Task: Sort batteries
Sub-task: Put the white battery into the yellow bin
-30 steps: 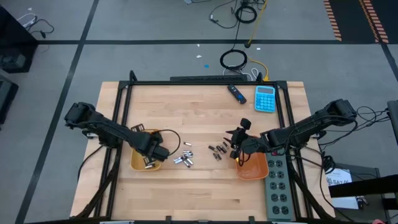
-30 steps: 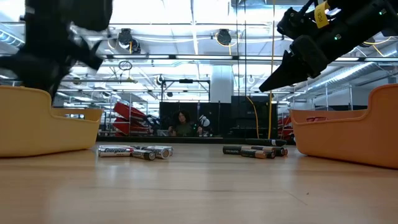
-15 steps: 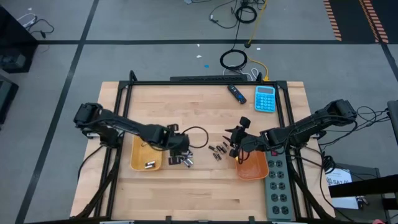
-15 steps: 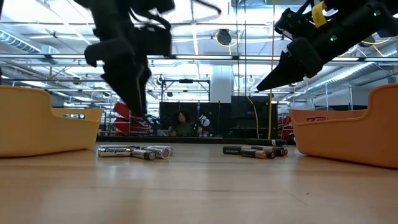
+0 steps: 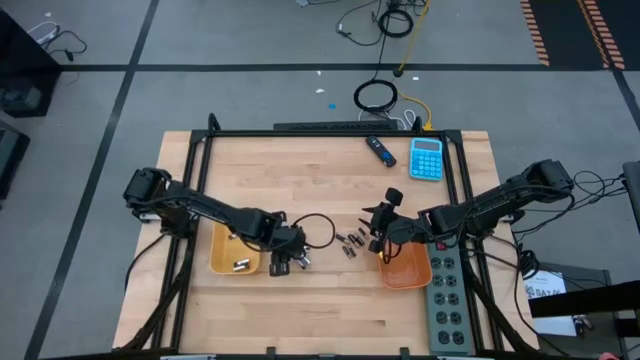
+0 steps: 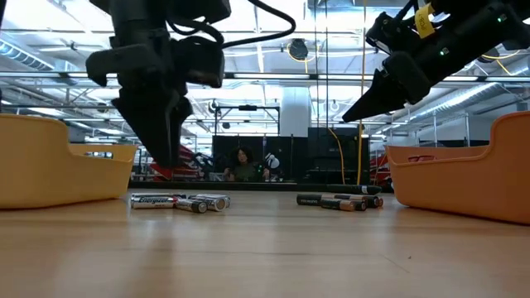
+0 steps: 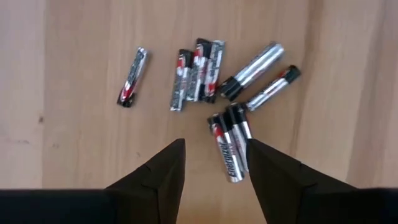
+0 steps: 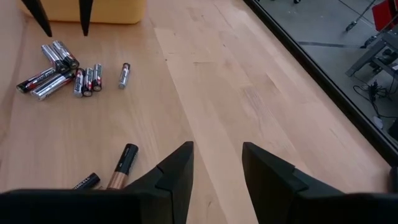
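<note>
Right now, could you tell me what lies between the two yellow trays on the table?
In the high view, silver batteries under the left tool, then dark batteries, between the left tray and right tray.

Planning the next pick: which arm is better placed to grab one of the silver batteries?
Left. Its gripper hovers directly over the silver batteries, jaws open and empty. The right gripper hangs by the orange tray, nearer the dark batteries.

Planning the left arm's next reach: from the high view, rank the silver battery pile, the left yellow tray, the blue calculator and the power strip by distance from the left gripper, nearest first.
1. Silver battery pile, directly at the left gripper.
2. Left yellow tray, just to its left.
3. Power strip, at the right front edge.
4. Blue calculator, at the far right back.
</note>
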{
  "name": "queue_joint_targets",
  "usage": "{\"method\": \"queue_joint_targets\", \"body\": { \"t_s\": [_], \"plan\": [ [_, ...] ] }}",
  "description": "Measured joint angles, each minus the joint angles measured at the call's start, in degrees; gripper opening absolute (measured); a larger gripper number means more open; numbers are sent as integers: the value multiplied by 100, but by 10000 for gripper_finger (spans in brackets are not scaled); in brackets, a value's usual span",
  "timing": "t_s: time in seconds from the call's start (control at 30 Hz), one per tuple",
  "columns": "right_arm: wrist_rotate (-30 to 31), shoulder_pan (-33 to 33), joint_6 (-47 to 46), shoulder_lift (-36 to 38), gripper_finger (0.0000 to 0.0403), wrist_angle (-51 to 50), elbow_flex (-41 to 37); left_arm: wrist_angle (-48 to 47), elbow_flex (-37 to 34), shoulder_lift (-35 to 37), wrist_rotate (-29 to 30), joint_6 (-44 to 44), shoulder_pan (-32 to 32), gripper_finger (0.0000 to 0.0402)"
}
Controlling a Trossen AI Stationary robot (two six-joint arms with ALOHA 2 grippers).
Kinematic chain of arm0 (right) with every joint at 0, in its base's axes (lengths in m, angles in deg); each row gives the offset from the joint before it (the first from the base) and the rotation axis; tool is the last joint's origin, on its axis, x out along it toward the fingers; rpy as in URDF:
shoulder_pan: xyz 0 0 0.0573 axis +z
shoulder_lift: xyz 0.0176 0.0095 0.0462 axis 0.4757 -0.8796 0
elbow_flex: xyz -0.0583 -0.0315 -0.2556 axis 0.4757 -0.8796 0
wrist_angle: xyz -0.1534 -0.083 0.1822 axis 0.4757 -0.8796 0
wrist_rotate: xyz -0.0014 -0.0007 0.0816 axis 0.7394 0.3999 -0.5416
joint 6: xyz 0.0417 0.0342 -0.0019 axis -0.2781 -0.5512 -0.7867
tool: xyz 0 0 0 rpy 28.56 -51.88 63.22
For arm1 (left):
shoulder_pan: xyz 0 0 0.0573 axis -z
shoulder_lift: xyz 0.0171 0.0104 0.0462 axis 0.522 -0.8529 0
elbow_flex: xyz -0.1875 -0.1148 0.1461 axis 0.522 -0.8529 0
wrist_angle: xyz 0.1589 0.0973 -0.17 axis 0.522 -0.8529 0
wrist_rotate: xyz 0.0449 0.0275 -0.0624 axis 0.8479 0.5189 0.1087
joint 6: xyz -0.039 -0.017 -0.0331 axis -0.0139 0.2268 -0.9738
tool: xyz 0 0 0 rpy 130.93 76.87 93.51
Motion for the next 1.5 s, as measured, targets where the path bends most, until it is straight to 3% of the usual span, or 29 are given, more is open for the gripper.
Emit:
{"method": "queue_joint_targets", "body": {
  "t_s": [0.43,0.87,1.27,1.37,1.5],
  "plan": [
    [2,0,-37,0,130,9,0,324,-352,0,423,-854,173,180],
    [2,2,-59,0,130,6,0,662,-413,-249,445,-864,207,180],
    [2,2,-59,0,130,4,0,415,-411,-465,652,-862,228,179],
    [2,1,-59,0,130,6,0,327,-383,-570,709,-760,232,153],
    [2,2,-37,0,130,11,0,358,-366,-851,716,-501,244,49]
  ]
}}
